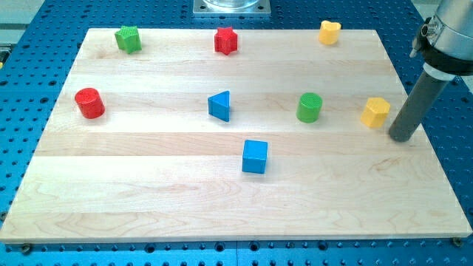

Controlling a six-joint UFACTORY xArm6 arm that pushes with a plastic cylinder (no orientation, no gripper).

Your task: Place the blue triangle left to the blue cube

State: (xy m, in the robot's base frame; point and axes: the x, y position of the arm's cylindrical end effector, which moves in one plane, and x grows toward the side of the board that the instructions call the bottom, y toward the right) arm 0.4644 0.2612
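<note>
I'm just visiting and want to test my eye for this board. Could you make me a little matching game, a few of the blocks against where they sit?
Things:
1. blue triangle
2. blue cube
3. red cylinder
4. yellow hexagonal block

Places:
A. close beside my tip, on the view's left of it
B. near the board's left edge
C. lowest in the view
D. mid-board, up and left of the blue cube

Pairs: 1-D, 2-C, 3-B, 4-A

Bright, even light; sharp, faint shadows
</note>
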